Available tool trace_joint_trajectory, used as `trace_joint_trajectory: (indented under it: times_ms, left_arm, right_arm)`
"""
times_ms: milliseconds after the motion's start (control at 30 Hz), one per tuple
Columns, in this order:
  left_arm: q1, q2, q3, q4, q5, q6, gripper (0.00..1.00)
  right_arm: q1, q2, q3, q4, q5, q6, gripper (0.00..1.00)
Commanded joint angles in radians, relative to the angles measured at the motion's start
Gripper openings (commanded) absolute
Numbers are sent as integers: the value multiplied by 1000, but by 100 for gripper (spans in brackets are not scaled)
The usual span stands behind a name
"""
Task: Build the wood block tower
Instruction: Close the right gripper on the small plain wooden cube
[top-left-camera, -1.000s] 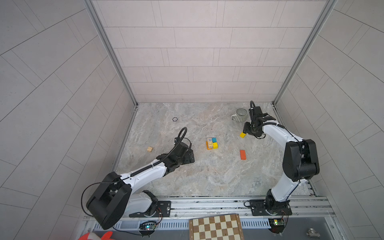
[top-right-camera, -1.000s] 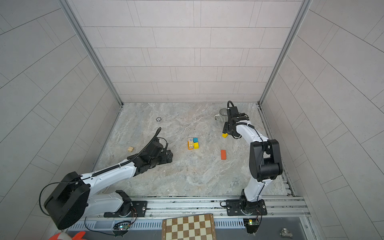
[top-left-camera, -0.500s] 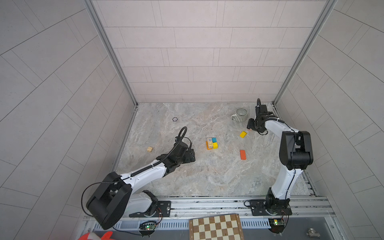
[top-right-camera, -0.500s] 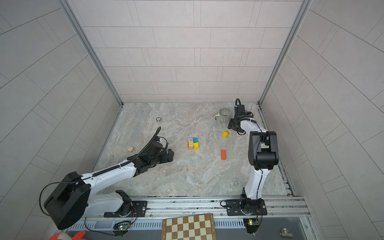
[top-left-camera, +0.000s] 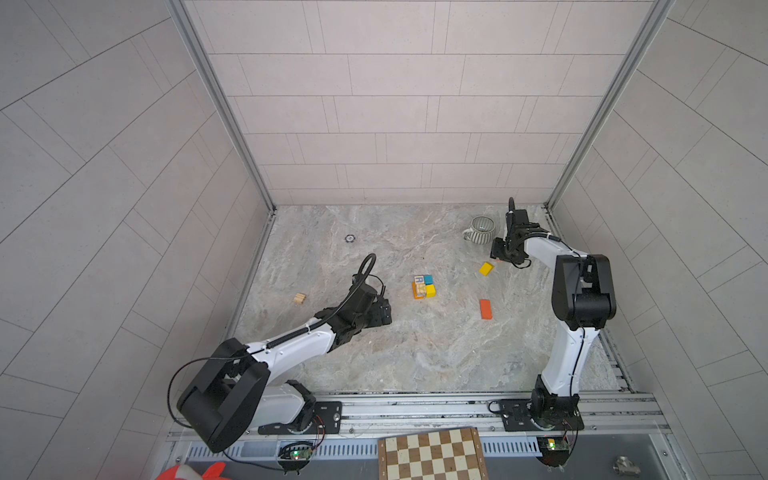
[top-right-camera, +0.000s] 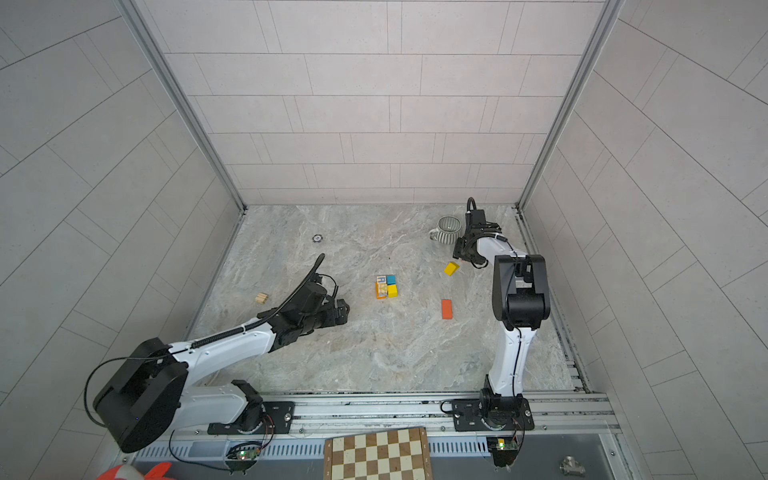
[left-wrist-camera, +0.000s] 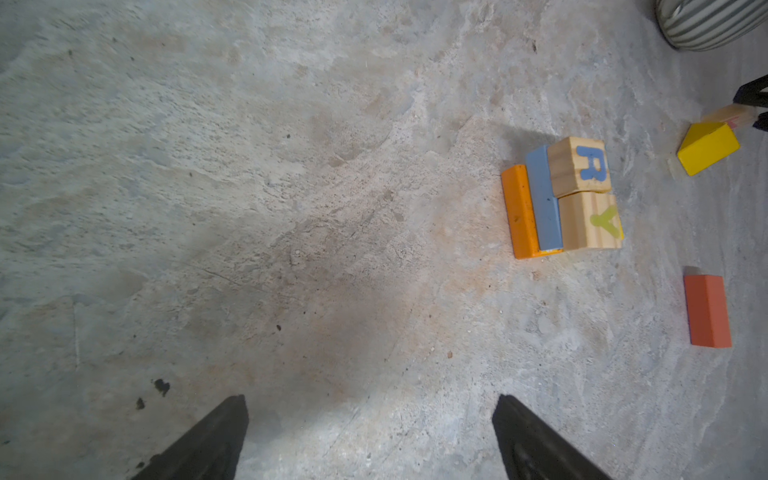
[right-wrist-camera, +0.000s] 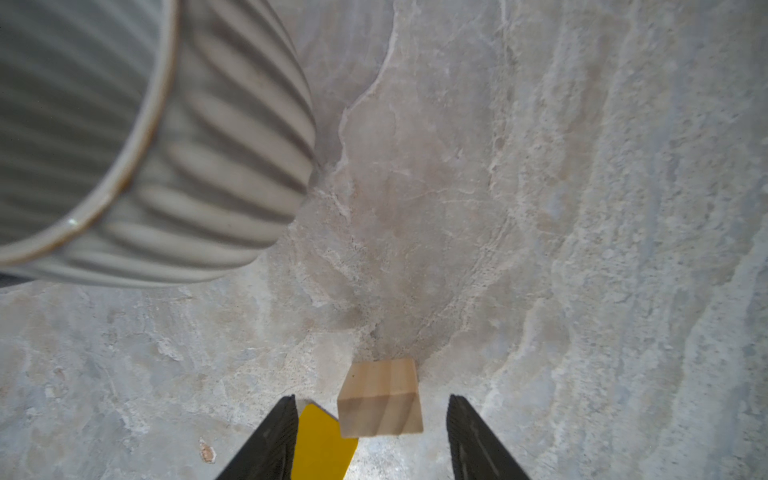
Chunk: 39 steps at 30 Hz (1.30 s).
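Note:
The tower (top-left-camera: 424, 286) (top-right-camera: 386, 286) is a low cluster mid-table: an orange slab, a blue slab and natural cubes lettered R and Y (left-wrist-camera: 561, 199). My left gripper (top-left-camera: 384, 312) (left-wrist-camera: 370, 415) rests open and empty on its left. My right gripper (top-left-camera: 498, 255) (right-wrist-camera: 372, 415) hangs open by the mug. A plain natural cube (right-wrist-camera: 380, 399) lies between its fingers with a gap on one side. A loose yellow block (top-left-camera: 486, 268) (right-wrist-camera: 322, 444) sits against the other finger. An orange-red block (top-left-camera: 485, 309) lies nearer the front. Another natural block (top-left-camera: 299, 298) lies far left.
A grey-striped mug (top-left-camera: 480, 228) (right-wrist-camera: 124, 145) stands at the back right, close to my right gripper. A small metal ring (top-left-camera: 350, 238) lies at the back left. A chessboard (top-left-camera: 432, 455) sits beyond the front rail. Tiled walls close in three sides.
My right gripper pulled back from over the yellow block toward the back right, then came forward again beside it; its elbow swung toward the back. The left arm and all blocks stayed put.

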Motion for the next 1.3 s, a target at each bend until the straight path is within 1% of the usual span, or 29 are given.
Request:
trace_joint_trajectory:
  times_ms: [0, 133, 267, 400, 533, 767, 1267]
  left_arm:
    - [6, 8, -4, 16, 2, 15, 98]
    - [6, 17, -4, 22, 2, 10, 98]
    - [6, 28, -2, 28, 8, 7, 98]
    - [7, 30, -2, 27, 14, 9, 98]
    - [8, 29, -4, 28, 13, 9, 98]
    - [12, 29, -4, 27, 16, 10, 98]
    - [15, 40, -3, 31, 22, 6, 98]
  right_arm:
    - [2, 8, -7, 15, 24, -11, 58]
    - [1, -1, -33, 52, 29, -12, 57]
    - [2, -19, -52, 77, 38, -15, 53]
    - [2, -9, -47, 62, 26, -7, 52]
    - [2, -1, -35, 46, 42, 1, 51]
    - [2, 26, 0, 14, 51, 4, 43]
    - [2, 35, 12, 6, 48, 0, 32]
